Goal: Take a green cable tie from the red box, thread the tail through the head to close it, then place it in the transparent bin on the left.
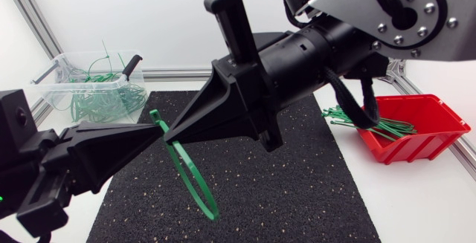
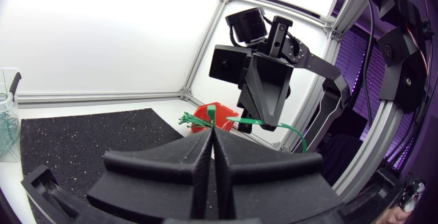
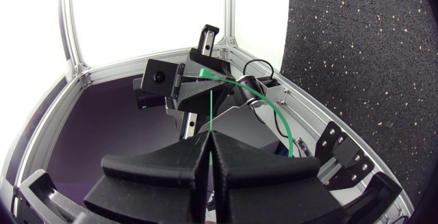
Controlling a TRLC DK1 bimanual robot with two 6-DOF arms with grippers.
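Above the black mat [image 1: 282, 191] my two grippers meet tip to tip. The left gripper [image 1: 158, 129] is shut on the head end of a green cable tie [image 1: 195, 183]. The right gripper [image 1: 170, 133] is shut on its other end. The tie hangs between them in a long loop. In the left wrist view the shut fingertips [image 2: 211, 129] pinch a green stub, and the right gripper [image 2: 270, 122] ahead holds the tie [image 2: 295, 131]. In the right wrist view the tie [image 3: 211, 111] sticks out of the shut gripper [image 3: 211, 135]. Whether the tail is through the head is hidden.
The red box [image 1: 420, 128] with several green ties stands at the right of the mat. The transparent bin [image 1: 85, 87] at the back left holds several closed ties and has a black handle. An aluminium frame borders the table.
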